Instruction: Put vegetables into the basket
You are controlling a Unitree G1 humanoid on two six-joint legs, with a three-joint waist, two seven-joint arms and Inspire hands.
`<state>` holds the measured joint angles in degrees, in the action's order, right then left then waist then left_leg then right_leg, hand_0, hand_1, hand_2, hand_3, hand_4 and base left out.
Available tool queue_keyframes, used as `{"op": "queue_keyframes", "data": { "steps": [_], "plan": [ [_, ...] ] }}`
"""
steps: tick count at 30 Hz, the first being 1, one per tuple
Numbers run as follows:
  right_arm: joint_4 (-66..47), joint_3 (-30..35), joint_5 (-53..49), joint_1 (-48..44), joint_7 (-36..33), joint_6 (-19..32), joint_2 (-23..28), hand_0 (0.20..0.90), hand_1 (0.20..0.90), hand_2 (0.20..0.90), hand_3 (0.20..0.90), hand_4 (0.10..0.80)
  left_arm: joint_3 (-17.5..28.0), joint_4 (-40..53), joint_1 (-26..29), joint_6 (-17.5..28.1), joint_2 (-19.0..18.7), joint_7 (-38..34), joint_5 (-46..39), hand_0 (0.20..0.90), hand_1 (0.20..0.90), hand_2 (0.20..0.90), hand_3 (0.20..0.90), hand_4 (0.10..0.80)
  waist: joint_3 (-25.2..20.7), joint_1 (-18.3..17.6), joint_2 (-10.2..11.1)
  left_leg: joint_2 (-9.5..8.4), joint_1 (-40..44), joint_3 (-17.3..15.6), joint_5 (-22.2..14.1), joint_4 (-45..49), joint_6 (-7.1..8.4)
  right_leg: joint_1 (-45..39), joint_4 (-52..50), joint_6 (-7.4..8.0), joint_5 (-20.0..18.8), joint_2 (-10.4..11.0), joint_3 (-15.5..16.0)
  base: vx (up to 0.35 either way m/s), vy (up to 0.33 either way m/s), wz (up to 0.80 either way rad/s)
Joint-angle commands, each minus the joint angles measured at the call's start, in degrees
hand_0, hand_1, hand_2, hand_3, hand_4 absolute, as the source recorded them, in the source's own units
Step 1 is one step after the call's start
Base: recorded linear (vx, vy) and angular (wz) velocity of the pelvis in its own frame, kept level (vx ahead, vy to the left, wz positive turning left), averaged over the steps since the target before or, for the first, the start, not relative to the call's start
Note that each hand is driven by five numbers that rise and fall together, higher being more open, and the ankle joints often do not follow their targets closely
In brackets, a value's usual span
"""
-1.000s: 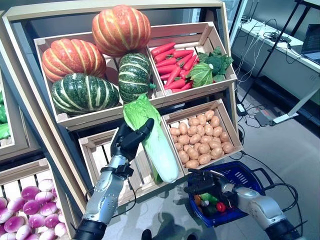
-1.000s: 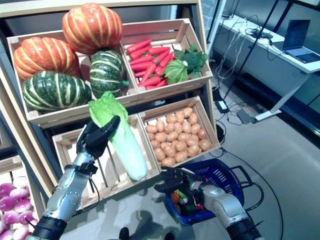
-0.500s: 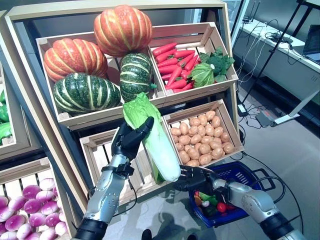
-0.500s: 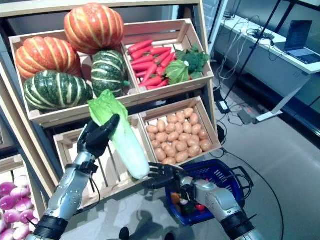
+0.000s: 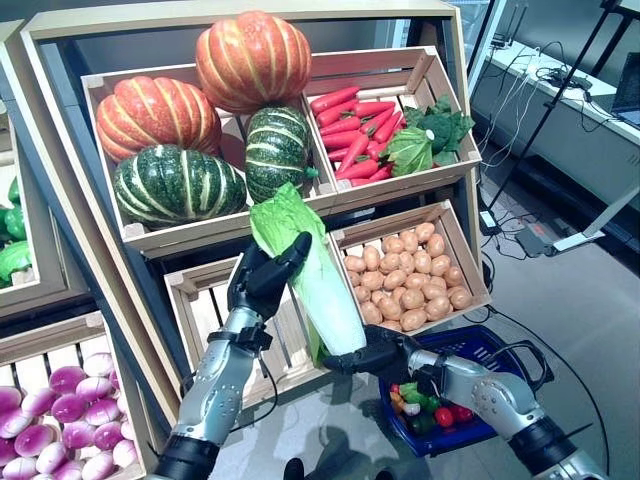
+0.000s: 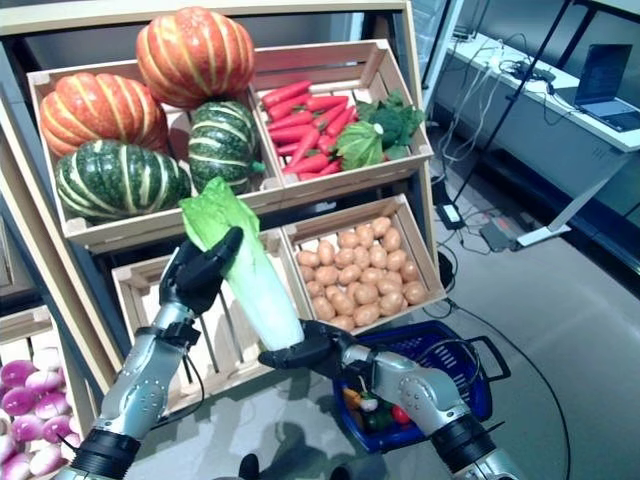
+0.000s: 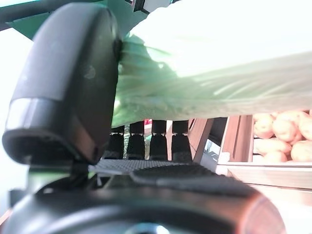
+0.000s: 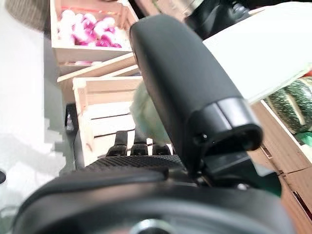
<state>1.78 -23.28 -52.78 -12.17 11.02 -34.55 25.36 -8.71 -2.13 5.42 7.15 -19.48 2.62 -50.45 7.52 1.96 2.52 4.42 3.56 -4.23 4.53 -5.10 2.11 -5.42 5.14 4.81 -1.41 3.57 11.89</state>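
Observation:
A long napa cabbage (image 5: pixel 318 285), leafy green on top and white below, hangs tilted in front of the shelf. My left hand (image 5: pixel 262 283) is shut on its leafy upper half; in the left wrist view the thumb (image 7: pixel 68 87) presses the cabbage (image 7: pixel 209 63) against the fingers (image 7: pixel 146 141). My right hand (image 5: pixel 378 354) reaches in from the right with straight fingers just beneath the cabbage's white end (image 8: pixel 146 117), open. The blue basket (image 5: pixel 512 346) stands on the floor at the lower right, holding several small vegetables (image 5: pixel 420 405).
Wooden shelf crates hold pumpkins (image 5: pixel 180 120), carrots (image 5: pixel 350 125) with leafy greens (image 5: pixel 425 135), and potatoes (image 5: pixel 410 285). A slatted crate (image 5: pixel 200 310) with another green vegetable in it lies behind the cabbage. Purple-white bulbs (image 5: pixel 50 425) fill a crate at lower left. Cables and a desk (image 5: pixel 580 100) are at right.
My right hand has moved left and up from over the basket to beneath the cabbage's white end. The left hand keeps its hold in about the same place. The camera shifted slightly.

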Motion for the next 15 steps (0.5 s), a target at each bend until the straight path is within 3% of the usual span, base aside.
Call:
{"op": "queue_keyframes", "data": {
  "steps": [1,15],
  "plan": [
    [-5.9,-0.2,-8.2,-5.1,-0.6,4.0,-3.2,0.9,0.9,0.9,0.9,0.8,-0.7,3.3,10.0,6.1,-0.4,3.2,-0.6,0.3,0.3,0.3,0.3,0.4,-4.6,0.7,1.8,0.24,1.7,2.4,-4.2,0.1,2.2,-1.3,-0.1,2.64,-1.3,4.2,0.0,-0.006,0.002,0.04],
    [-7.0,0.1,-11.8,-6.3,-1.4,4.2,-2.2,0.9,0.9,0.9,0.9,0.8,-1.5,3.5,10.5,5.2,-1.9,4.1,1.9,0.3,0.3,0.3,0.3,0.4,-4.7,0.7,1.8,0.28,1.8,2.3,-4.2,0.1,2.29,-1.4,-0.1,2.69,-1.3,4.2,0.0,0.0,0.0,0.0]
  ]
}}
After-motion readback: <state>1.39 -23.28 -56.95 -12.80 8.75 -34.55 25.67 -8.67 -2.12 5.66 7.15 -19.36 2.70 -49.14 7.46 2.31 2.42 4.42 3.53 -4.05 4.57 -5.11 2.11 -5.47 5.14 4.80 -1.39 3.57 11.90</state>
